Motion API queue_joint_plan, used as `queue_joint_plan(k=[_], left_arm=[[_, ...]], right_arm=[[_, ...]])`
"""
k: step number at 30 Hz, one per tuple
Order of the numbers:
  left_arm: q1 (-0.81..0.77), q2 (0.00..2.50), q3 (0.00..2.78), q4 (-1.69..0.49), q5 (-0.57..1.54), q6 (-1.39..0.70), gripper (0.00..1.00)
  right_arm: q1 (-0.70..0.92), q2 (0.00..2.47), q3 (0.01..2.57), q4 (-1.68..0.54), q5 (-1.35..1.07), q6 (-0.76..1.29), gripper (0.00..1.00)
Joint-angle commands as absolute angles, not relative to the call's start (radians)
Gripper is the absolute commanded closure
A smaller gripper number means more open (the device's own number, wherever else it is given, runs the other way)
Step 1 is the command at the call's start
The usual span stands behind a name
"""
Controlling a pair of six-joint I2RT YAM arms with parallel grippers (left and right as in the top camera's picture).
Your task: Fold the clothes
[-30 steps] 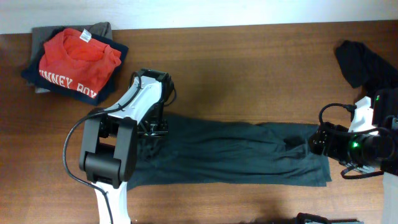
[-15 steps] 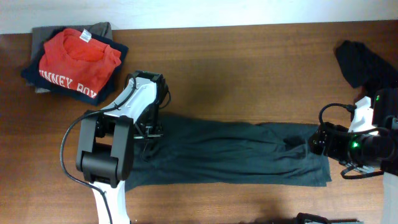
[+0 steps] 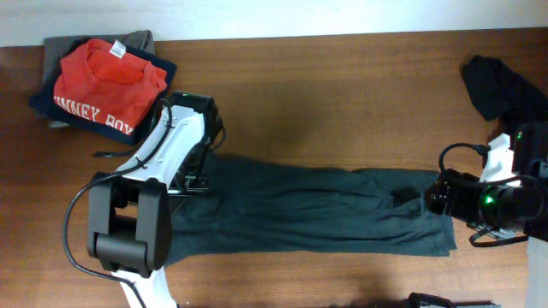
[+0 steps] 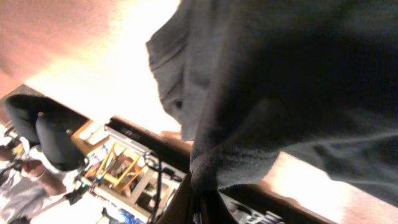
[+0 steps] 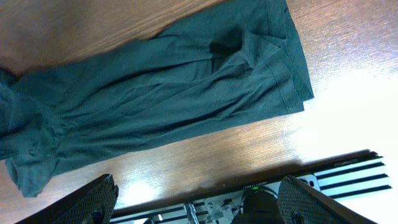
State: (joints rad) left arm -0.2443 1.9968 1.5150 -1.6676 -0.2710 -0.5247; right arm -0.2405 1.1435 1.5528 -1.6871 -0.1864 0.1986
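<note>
Brown wooden table [image 3: 342, 94] spread under the left gripper [image 3: 195, 181]. A black slotted rail [image 5: 342, 174] ran along the table edge close by the right gripper [image 5: 200, 194]. Past the left gripper's tips stood blurry wooden frames [image 4: 127, 174], washed out by glare.

one dark shirt [image 3: 325, 210], one black garment [image 3: 497, 85] and one folded pile [image 3: 98, 85] are lying by two robot arms [image 3: 163, 171] [image 3: 501, 201].

Dark shirt [image 3: 317, 210] flat across wooden table [image 3: 342, 94], left gripper [image 3: 195, 181] apparently at its left end, folded stack [image 3: 103, 81] top-left.
</note>
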Motion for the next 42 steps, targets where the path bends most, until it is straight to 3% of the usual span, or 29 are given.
queue_joint_plan(k=[1, 5, 9, 11, 12, 13, 15, 18, 26, 32, 38, 39, 41, 42], left_arm=[[-0.211, 1.98, 1.473, -1.682, -0.332, -0.545, 0.94], [-0.19, 1.98, 1.444, -1.673, -0.337, -0.546, 0.83], [-0.186, 1.98, 1.438, -1.677, -0.338, -0.546, 0.8], [-0.186, 1.98, 1.438, -1.673, -0.34, -0.546, 0.58], [-0.186, 1.98, 1.438, -1.668, -0.346, -0.546, 0.42], [-0.186, 1.98, 1.438, -1.662, -0.356, -0.546, 0.36], [-0.186, 1.98, 1.438, -1.648, -0.348, -0.546, 0.36], [-0.189, 1.98, 1.438, -1.614, -0.266, -0.544, 0.49], [-0.243, 1.952, 1.438, -1.563, -0.163, -0.496, 0.49], [-0.275, 1.773, 1.438, -1.496, -0.108, -0.496, 0.48], [-0.287, 1.478, 1.428, -1.473, -0.055, -0.5, 0.41], [-0.291, 1.439, 1.419, -1.47, -0.047, -0.5, 0.37], [-0.3, 1.377, 1.387, -1.462, -0.026, -0.501, 0.17], [-0.302, 1.353, 1.367, -1.457, -0.007, -0.501, 0.13]], right_arm=[[-0.241, 1.135, 1.547, -1.695, -0.198, 0.188, 0.13], [-0.241, 1.135, 1.547, -1.695, -0.199, 0.188, 0.13], [-0.241, 1.135, 1.538, -1.687, -0.199, 0.189, 0.13], [-0.241, 1.135, 1.526, -1.686, -0.199, 0.189, 0.13], [-0.241, 1.135, 1.512, -1.682, -0.199, 0.189, 0.13], [-0.241, 1.135, 1.499, -1.678, -0.199, 0.189, 0.13], [-0.241, 1.135, 1.462, -1.657, -0.2, 0.189, 0.13], [-0.241, 1.135, 1.374, -1.607, -0.213, 0.192, 0.13], [-0.241, 1.141, 1.242, -1.519, -0.264, 0.192, 0.13], [-0.241, 1.157, 1.242, -1.498, -0.303, 0.192, 0.12], [-0.241, 1.17, 1.242, -1.456, -0.304, 0.192, 0.07], [-0.242, 1.17, 1.242, -1.449, -0.304, 0.193, 0.06], [-0.241, 1.171, 1.242, -1.438, -0.304, 0.201, 0.06], [-0.242, 1.171, 1.242, -1.434, -0.303, 0.22, 0.06]])
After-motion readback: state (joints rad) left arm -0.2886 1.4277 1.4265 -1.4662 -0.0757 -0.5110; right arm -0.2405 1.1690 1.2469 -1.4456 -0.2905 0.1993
